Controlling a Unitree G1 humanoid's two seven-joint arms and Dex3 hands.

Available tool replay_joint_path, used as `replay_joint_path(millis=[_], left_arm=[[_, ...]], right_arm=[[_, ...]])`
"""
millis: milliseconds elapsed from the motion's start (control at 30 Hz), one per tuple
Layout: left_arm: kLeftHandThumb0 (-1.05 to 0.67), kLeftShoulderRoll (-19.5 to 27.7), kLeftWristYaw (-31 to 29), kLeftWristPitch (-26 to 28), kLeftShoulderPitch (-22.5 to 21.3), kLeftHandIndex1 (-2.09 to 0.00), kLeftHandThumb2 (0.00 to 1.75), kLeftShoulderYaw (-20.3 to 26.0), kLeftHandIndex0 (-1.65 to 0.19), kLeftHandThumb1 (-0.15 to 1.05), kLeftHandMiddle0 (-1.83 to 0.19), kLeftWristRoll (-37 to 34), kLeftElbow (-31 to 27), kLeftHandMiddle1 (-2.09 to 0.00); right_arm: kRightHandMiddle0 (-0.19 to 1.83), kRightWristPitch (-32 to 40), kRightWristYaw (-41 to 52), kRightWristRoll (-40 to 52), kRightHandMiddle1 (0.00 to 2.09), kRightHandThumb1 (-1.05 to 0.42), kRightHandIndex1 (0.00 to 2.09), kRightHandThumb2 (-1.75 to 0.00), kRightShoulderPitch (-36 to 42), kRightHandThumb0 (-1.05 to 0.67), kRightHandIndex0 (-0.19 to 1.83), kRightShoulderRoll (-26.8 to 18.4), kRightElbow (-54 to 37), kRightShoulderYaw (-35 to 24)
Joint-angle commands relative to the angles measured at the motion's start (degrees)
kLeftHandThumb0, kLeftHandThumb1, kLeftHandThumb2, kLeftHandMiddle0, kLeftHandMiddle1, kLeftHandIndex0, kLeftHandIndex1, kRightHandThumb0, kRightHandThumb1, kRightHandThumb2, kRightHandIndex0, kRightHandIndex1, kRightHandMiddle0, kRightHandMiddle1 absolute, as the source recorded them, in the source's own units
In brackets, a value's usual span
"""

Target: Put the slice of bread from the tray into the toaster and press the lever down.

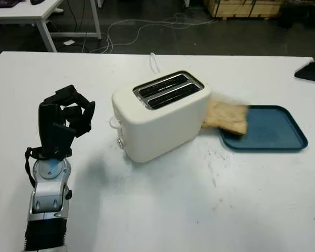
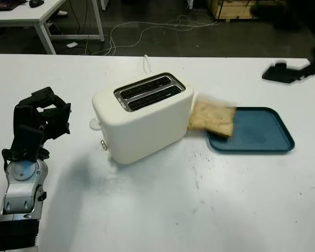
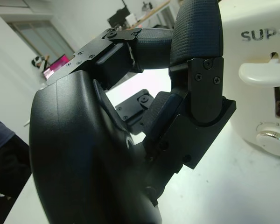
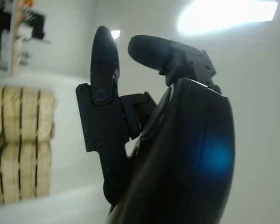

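Bread slice [image 1: 226, 117] lies half on the blue tray [image 1: 273, 131], overhanging its near-left edge and touching the right end of the white toaster [image 1: 160, 115]; both slots are empty and the lever [image 3: 263, 72] on the toaster's left end is up. Left hand [image 1: 68, 113] is raised over the desk [image 1: 199, 210] just left of the toaster, fingers curled, gripping nothing. Right hand [image 4: 144, 135] is up off the desk with fingers nearly closed, holding nothing.
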Motion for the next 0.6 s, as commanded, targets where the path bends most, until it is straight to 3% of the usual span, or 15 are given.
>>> replay_joint_path(millis=[0,100,167,300,367,400,467,567], left_arm=[[-0.88,-0.1,0.2,0.0,-0.1,-1.5,0.75,-0.3,-1.15,0.64,-1.4,0.1,-0.3,-1.49],[-0.88,-0.1,0.4,0.1,-0.1,-1.5,0.76,-0.4,-1.15,0.64,-1.4,0.3,-0.5,-1.49],[-0.87,-0.1,0.4,0.1,-0.1,-1.51,0.76,-0.4,-1.14,0.65,-1.4,0.3,-0.6,-1.49],[-0.86,0.1,0.2,-0.3,-0.1,-1.51,0.77,-0.4,-1.14,0.65,-1.4,0.1,-0.3,-1.49],[-0.87,0.3,0.1,-0.3,0.0,-1.51,0.76,-0.2,-1.14,0.65,-1.4,0.0,-0.2,-1.5],[-0.87,0.4,0.1,-0.4,0.0,-1.51,0.76,-0.2,-1.14,0.65,-1.4,0.1,-0.1,-1.5],[-0.88,0.4,0.1,-0.3,0.1,-1.52,0.76,-0.1,-1.14,0.66,-1.39,0.0,-0.2,-1.52],[-0.88,0.3,0.2,-0.3,0.0,-1.53,0.75,0.0,-1.14,0.66,-1.39,-0.1,-0.1,-1.52]], right_arm=[[0.38,-1.3,3.9,2.9,1.75,-0.92,1.75,-0.3,-3.3,-0.58,0.82,2.3,1.5,-0.4],[0.53,-1.0,11.1,6.5,1.74,-0.92,1.75,-0.3,-5.7,-0.63,0.89,5.3,2.0,-0.4],[0.69,-2.3,17.1,10.3,1.56,-0.92,1.75,-0.28,-6.6,-0.56,0.91,7.3,2.5,-0.5],[0.81,-1.8,22.4,12.0,1.54,-0.92,1.75,-0.24,-6.1,-0.54,0.94,8.9,0.9,-0.7],[0.98,-2.0,23.8,11.9,1.16,-0.92,1.67,-0.21,-5.1,-0.49,0.98,8.9,0.4,-0.6],[1.03,-1.9,23.9,11.3,1.06,-0.92,1.67,-0.2,-4.4,-0.48,0.99,8.7,-0.2,-0.5],[1.03,-1.8,25.0,11.1,1.11,-0.92,1.72,-0.19,-2.7,-0.45,0.97,8.2,-1.2,-0.3],[0.91,-0.4,27.1,11.8,1.36,-0.92,1.74,-0.18,1.8,-0.4,0.93,7.4,-4.2,-1.0]])
